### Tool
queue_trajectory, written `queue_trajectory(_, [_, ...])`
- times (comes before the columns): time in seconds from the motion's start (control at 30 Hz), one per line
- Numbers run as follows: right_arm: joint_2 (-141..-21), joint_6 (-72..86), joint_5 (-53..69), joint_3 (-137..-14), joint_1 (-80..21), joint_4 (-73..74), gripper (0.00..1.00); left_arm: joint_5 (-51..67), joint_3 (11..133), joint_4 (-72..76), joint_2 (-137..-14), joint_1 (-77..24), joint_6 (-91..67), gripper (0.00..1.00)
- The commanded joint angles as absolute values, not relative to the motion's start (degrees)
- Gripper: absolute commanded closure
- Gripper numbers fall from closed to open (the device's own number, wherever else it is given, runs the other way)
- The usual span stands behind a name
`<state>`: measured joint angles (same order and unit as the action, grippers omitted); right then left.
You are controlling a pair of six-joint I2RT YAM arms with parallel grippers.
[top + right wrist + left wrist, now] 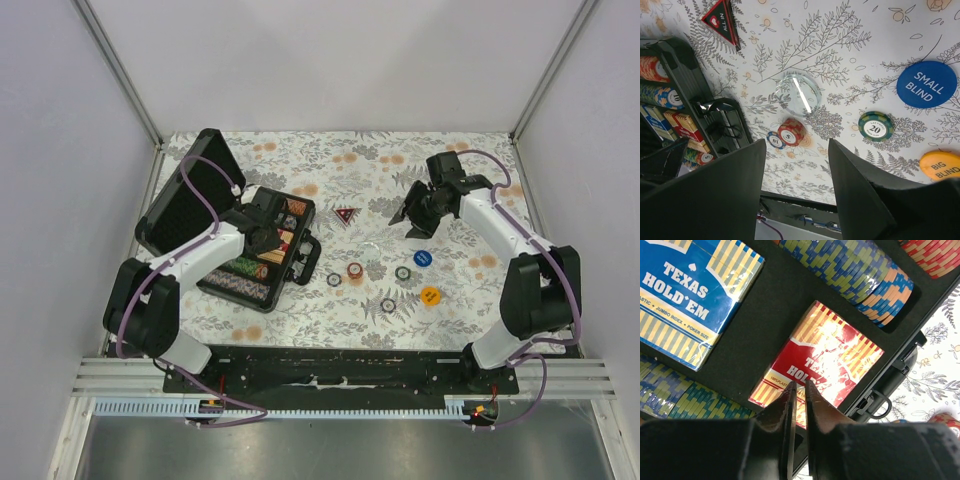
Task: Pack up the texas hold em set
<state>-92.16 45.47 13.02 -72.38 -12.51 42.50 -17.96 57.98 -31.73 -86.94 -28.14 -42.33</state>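
Briefcase point(170, 210), black, rectangular and hinged, at the table's left, open. Its lid is raised on the left, the handle side faces right, and the long axis slants from near-left to far-right. The tray holds rows of multicoloured poker chips point(855, 270), a blue card deck point(690, 295) and a red card deck point(825, 355).

Left gripper point(799, 385) at the red deck's edge, fingers almost pressed together, nothing seen between them.

To the right lie a red-marked black triangle point(720, 20), a clear disc point(797, 94), loose round chips point(791, 131), a blue "Small Blind" disc point(926, 84) and an orange "Big Blind" disc point(940, 165).

Right gripper point(797, 145) above these, fingers spread, empty.
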Motion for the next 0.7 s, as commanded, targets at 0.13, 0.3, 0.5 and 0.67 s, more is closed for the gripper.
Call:
queue_trajectory(0.13, [-93.6, 43.5, 11.7, -75.7, -12.4, 43.3, 0.39, -17.8, 55.7, -32.5, -90.5, -28.7, -42.9, 0.84])
queue_trajectory(0.3, [-94.5, 42.6, 11.1, -76.6, -12.2, 44.4, 0.37, -17.8, 56.9, -32.4, -90.5, -28.7, -42.6, 0.84])
queue_trajectory(0.5, [-96.3, 38.7, 7.9, -77.8, -14.2, 46.1, 0.22, -17.6, 63.4, -33.0, -88.6, -28.7, -39.9, 0.80])
queue_trajectory(0.67, [-99.2, 34.5, 3.5, -80.2, -20.3, 47.2, 0.12, -17.5, 68.4, -33.6, -85.8, -28.7, -38.1, 0.75])
